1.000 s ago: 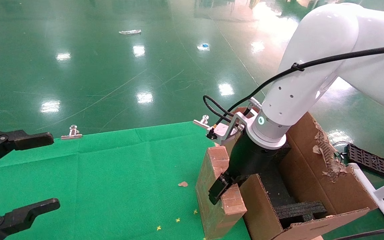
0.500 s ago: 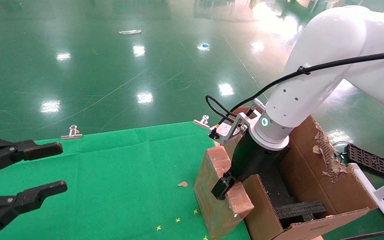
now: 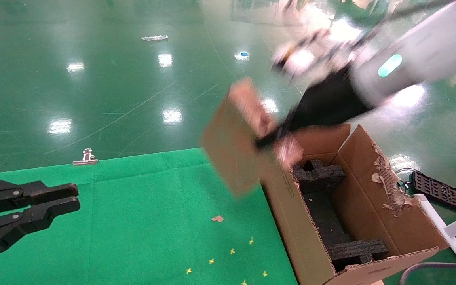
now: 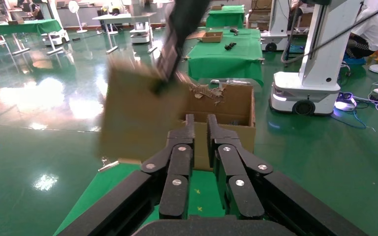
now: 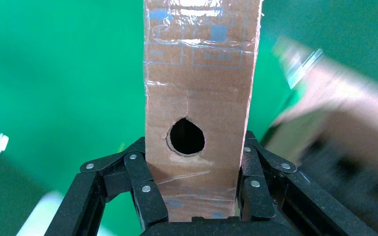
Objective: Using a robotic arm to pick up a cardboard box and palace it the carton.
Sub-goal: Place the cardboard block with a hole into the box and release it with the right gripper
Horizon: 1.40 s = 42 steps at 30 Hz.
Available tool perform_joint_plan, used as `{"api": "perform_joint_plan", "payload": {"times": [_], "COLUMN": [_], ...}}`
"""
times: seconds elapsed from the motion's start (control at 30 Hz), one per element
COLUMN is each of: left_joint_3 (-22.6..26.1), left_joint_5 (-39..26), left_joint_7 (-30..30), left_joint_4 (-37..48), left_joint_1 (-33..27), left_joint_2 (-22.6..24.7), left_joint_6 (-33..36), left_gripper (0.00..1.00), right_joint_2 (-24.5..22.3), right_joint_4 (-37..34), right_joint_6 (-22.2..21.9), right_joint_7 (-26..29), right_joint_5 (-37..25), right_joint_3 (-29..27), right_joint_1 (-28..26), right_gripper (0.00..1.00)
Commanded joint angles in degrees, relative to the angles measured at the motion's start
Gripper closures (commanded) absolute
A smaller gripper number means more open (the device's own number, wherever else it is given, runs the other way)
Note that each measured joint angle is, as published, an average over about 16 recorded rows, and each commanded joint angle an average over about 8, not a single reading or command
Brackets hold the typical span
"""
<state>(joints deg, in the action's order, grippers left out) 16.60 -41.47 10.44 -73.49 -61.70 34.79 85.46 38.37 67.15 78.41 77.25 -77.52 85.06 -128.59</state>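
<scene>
My right arm [image 3: 410,59] is raised over the table's right side. Its gripper [image 3: 275,136] is shut on the small brown cardboard box [image 3: 232,146], which hangs tilted in the air just left of and above the carton's left wall. In the right wrist view the gripper [image 5: 194,145] clamps the taped box [image 5: 197,73] on both sides of its round hole. The large carton [image 3: 370,190] stands open at the table's right edge, with black foam inserts [image 3: 319,176] inside and a torn right flap. My left gripper [image 3: 75,198] is shut and empty at the far left; the left wrist view shows this gripper [image 4: 200,120], the lifted box [image 4: 138,118] and the carton [image 4: 236,105].
A green cloth [image 3: 133,206] covers the table, held by a metal clip [image 3: 85,158] at the far edge. A cardboard scrap [image 3: 217,218] lies on it. A black tray [image 3: 439,190] and a white frame [image 3: 449,233] are right of the carton.
My right arm has lifted the cardboard box off the table, up and away to above the carton's left wall. My left gripper has closed from wide open to shut.
</scene>
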Motion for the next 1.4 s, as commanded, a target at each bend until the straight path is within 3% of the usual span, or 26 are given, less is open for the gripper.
{"api": "perform_joint_plan", "payload": {"times": [0.03,0.17,0.2,0.43,0.47,0.83,1.4], "left_joint_3": [0.01,0.02,0.03,0.05,0.05,0.09,0.15], "left_joint_5": [0.01,0.01,0.02,0.03,0.04,0.06,0.10], "left_joint_7": [0.00,-0.01,-0.01,-0.03,-0.03,-0.05,-0.08], "left_joint_4": [0.00,0.00,0.00,0.00,0.00,0.00,0.00], "left_joint_1": [0.00,0.00,-0.01,-0.01,-0.01,-0.02,-0.03], "left_joint_2": [0.00,-0.01,-0.01,-0.02,-0.02,-0.04,-0.06], "left_joint_6": [0.00,-0.01,-0.01,-0.02,-0.02,-0.04,-0.07], "left_gripper": [1.00,1.00,0.93,0.05,0.00,0.00,0.00], "right_joint_2": [-2.58,-5.72,-6.33,-10.00,-10.45,-13.04,-9.33], "right_joint_4": [-0.01,-2.67,-3.43,-8.02,-8.56,-15.42,-28.30], "right_joint_6": [-1.41,-1.50,-1.31,1.27,1.66,3.15,-0.39], "right_joint_7": [-2.91,-5.47,-5.77,-6.24,-6.17,-5.53,-8.00], "right_joint_5": [0.17,-3.17,-4.13,-10.66,-11.34,-13.07,-11.98], "right_joint_3": [-1.86,-2.73,-2.71,-1.02,-0.68,2.86,6.76], "right_joint_1": [-2.21,-5.73,-6.41,-8.69,-8.65,-3.27,8.35], "right_gripper": [1.00,1.00,1.00,1.00,1.00,1.00,1.00]}}
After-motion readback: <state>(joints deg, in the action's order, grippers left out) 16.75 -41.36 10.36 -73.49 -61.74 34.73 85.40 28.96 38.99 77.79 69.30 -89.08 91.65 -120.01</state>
